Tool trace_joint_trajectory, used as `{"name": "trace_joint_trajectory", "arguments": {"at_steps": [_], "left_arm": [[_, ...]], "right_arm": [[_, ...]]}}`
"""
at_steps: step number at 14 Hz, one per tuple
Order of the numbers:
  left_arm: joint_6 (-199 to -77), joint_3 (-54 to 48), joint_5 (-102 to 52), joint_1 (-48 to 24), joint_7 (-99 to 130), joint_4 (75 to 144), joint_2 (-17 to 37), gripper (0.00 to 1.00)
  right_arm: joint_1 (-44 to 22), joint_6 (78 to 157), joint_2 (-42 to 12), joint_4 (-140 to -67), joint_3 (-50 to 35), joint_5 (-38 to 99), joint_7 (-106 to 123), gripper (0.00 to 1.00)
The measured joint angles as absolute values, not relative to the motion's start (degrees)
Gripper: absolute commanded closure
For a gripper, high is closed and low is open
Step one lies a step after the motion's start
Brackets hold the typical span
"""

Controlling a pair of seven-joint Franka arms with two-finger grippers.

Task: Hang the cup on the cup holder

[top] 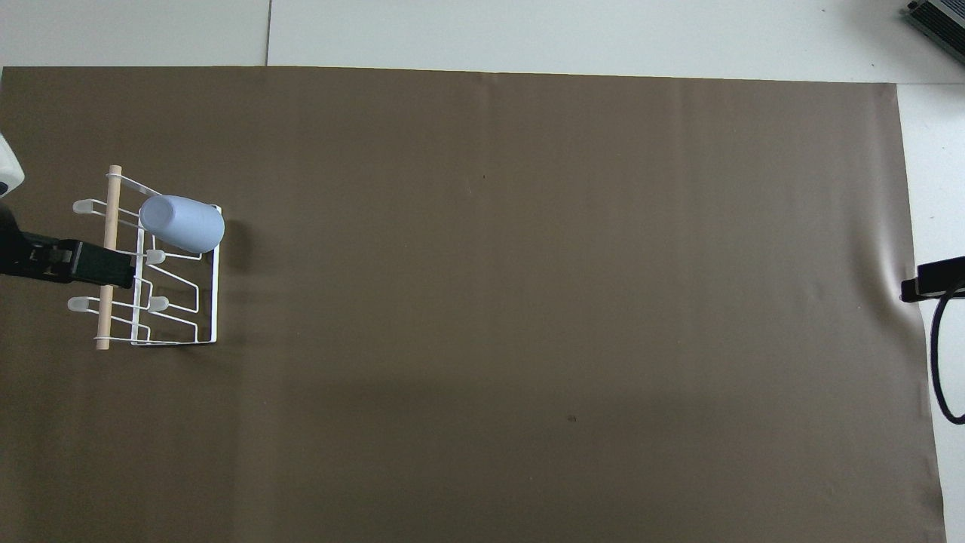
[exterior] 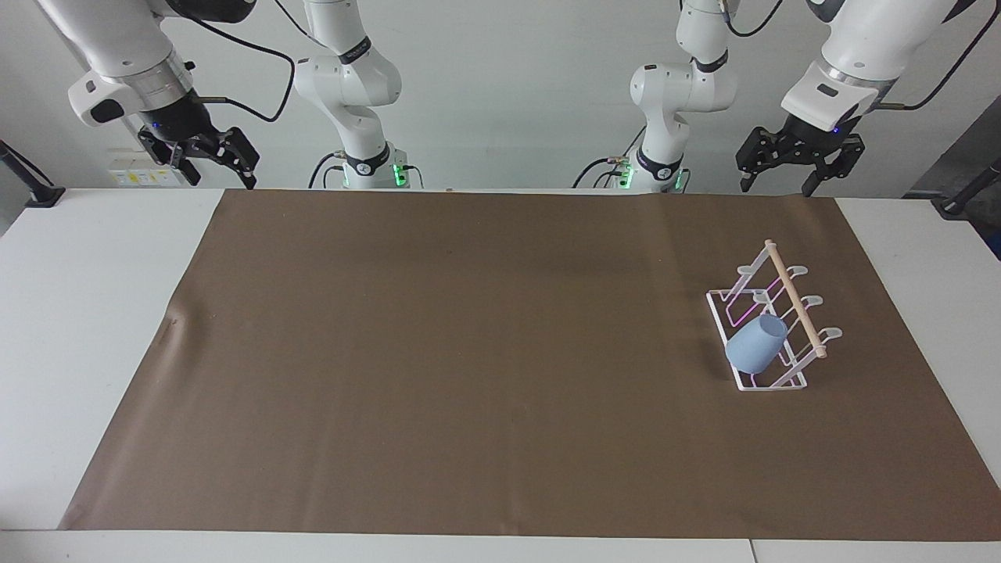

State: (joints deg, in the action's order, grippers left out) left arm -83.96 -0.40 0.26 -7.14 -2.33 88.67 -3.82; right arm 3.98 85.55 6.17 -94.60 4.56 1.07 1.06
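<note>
1. Two arms stood raised at the robots' edge of the table (exterior: 94,328), and going across the facing view the right tool (exterior: 209,156) came first: fingers spread, holding nothing, hanging over the table edge at the right arm's end, waiting.
2. Next lay the brown mat (exterior: 469,352), bare across its middle.
3. Toward the left arm's end stood the rack (exterior: 770,383), its wooden dowel (exterior: 794,297) along the top. The cup (exterior: 755,344) sat slipped over the prong farthest from the robots, base toward the dowel, mouth tilted out and down. By my reading the hanging was done.
4. Last came the left tool (exterior: 798,160), fingers spread and empty, high over the table edge and well apart from the rack. In the overhead view one finger (top: 94,262) crossed the dowel, but that was only height; nothing touched.
5. Risks from here, as I judged them:
   - The cup leaned on a single prong; a knock to the light rack could slide it off.
   - Any low sweep by the left tool over the dowel could tip the rack.
   - A tug on the mat would shift everything.
</note>
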Motion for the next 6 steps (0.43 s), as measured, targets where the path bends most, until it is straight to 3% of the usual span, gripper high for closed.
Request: {"name": "trace_joint_trajectory", "arguments": {"at_steps": [6], "left_arm": [[-83.9, -1.3, -0.9, -4.8, -2.4, 88.6, -3.7, 0.00]], "right_arm": [[4.0, 85.6, 6.2, -94.6, 4.5, 1.1, 1.1, 0.00]]}}
